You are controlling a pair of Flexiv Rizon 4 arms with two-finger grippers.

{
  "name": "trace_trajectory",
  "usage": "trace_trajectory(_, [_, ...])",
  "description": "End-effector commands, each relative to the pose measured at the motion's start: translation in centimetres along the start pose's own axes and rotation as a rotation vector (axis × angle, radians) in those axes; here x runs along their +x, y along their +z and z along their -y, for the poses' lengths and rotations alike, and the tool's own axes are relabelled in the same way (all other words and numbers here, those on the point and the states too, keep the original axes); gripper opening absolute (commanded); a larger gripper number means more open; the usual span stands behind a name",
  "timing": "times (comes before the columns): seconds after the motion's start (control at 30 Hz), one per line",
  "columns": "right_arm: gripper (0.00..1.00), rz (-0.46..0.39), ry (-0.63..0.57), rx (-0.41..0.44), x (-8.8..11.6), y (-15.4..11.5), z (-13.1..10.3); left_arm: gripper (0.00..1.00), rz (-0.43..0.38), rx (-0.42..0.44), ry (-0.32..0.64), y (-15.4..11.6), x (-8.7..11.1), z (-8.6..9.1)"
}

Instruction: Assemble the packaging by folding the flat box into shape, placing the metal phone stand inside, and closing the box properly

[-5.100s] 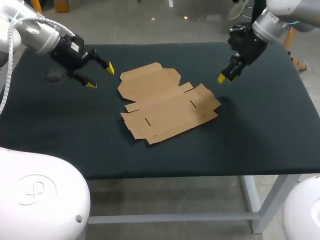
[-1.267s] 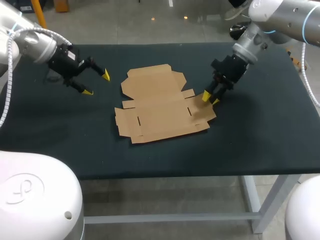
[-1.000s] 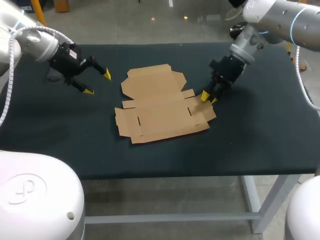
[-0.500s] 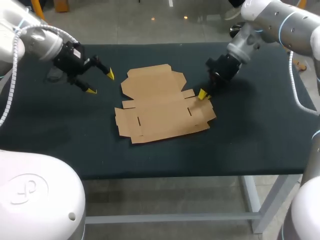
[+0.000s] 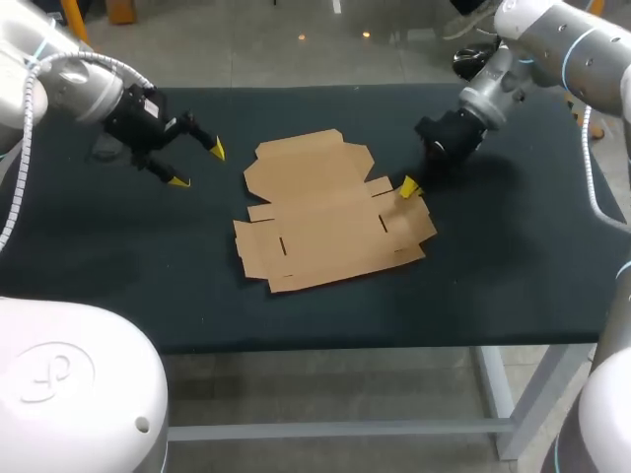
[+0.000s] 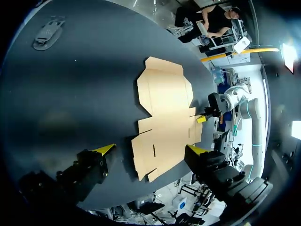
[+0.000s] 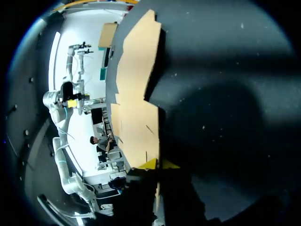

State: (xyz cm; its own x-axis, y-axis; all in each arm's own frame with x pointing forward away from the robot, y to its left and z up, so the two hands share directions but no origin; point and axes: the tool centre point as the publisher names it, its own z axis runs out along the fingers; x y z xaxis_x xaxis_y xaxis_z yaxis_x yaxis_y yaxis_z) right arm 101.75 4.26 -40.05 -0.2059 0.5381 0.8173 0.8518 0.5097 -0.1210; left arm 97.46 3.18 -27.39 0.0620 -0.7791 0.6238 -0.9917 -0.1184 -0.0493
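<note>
**Head view first: flat box lies open, right tool pinches its edge**

Head view: the flat box (image 5: 330, 212) lies open and unfolded in the middle of the dark tabletop (image 5: 513, 266). My left tool (image 5: 197, 166) hangs off to the box's left side and does not touch it. Its two yellow tips are spread wide and it holds nothing. My right tool (image 5: 407, 187) is down at the box's right edge, with its tips squeezed together on the cardboard there. A grey metal phone stand (image 5: 102, 150) peeks out from behind my left arm, near the far left corner of the tabletop. It is well apart from the box.

Left wrist view: my left tool (image 6: 150, 149) is spread wide with nothing in it. The flat box (image 6: 164, 117) lies ahead of it on the tabletop. At the box's far edge I see my right tool (image 6: 202, 119), with its yellow tip on the cardboard. The phone stand (image 6: 48, 32) lies alone, far ahead and off to one side, away from the box.

Right wrist view: my right tool (image 7: 159, 164) has its tips pressed together, and the edge of the flat box (image 7: 136, 94) runs right in between them. The rest of the box stretches out flat ahead of the tool.
</note>
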Motion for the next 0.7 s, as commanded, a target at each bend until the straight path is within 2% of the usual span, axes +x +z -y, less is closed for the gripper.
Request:
trace_trajectory(0.03, [0.0, 0.009, 0.001, -0.095, 0.7, 0.9, 1.6, 1.0, 0.005, 0.02, 0.001, -0.1, -0.1, -0.5])
trace_trajectory(0.27, [0.0, -0.016, 0.02, -0.132, 0.9, 2.1, 1.9, 1.0, 0.033, 0.035, 0.008, -0.1, -0.7, -0.8])
trace_trajectory(0.7, [0.0, 0.003, 0.074, -0.293, 1.9, 3.0, 3.2, 1.0, 0.045, 0.047, 0.014, -0.3, -1.7, -0.9])
